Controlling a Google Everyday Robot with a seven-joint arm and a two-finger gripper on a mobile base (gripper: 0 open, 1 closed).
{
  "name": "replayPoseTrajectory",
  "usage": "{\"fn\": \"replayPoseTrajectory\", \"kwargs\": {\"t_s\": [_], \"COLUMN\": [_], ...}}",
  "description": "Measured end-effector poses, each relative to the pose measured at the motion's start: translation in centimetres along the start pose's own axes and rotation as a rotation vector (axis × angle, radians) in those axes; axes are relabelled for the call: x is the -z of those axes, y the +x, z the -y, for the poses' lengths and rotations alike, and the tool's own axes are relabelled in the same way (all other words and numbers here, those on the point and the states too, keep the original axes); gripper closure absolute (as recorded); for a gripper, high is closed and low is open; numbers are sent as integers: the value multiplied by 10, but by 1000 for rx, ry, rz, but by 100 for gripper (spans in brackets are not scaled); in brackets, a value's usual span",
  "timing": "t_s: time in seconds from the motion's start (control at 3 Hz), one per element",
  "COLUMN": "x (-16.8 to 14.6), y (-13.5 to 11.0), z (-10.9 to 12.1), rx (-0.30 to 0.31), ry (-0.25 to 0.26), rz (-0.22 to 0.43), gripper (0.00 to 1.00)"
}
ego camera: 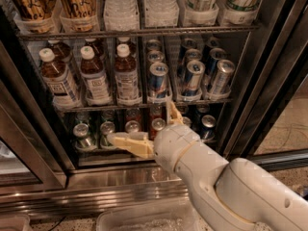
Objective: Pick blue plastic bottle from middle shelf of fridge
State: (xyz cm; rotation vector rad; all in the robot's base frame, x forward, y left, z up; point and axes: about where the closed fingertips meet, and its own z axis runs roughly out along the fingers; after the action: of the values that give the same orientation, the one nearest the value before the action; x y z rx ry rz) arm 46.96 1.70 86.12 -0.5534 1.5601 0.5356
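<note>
Several blue plastic bottles stand at the left of the fridge's middle shelf [72,108]: a front row of three [57,81], [95,77], [126,75] with white caps, dark drink and pale labels. My gripper [144,125] is open, one finger pointing left [126,142] and one pointing up [172,113]. It hangs below the middle shelf, in front of the lower shelf's cans, below and to the right of the bottles. It holds nothing.
Blue-and-silver cans [192,77] fill the middle shelf's right half. Small cans [82,134] sit on the lower shelf. Bottles and cans stand on the top shelf [120,6]. The black door frame [269,81] is at right, the steel base [96,189] below, and a clear bin [139,220] on the floor.
</note>
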Motion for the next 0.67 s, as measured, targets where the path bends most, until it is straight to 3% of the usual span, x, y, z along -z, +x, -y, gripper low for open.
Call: {"fn": "replayPoseTrajectory", "kwargs": {"t_s": [0.67], "x": [-30], "y": [-1], "z": [-46], "rx": [-65], "ry": [-48], "rz": [75], "gripper": [0]}}
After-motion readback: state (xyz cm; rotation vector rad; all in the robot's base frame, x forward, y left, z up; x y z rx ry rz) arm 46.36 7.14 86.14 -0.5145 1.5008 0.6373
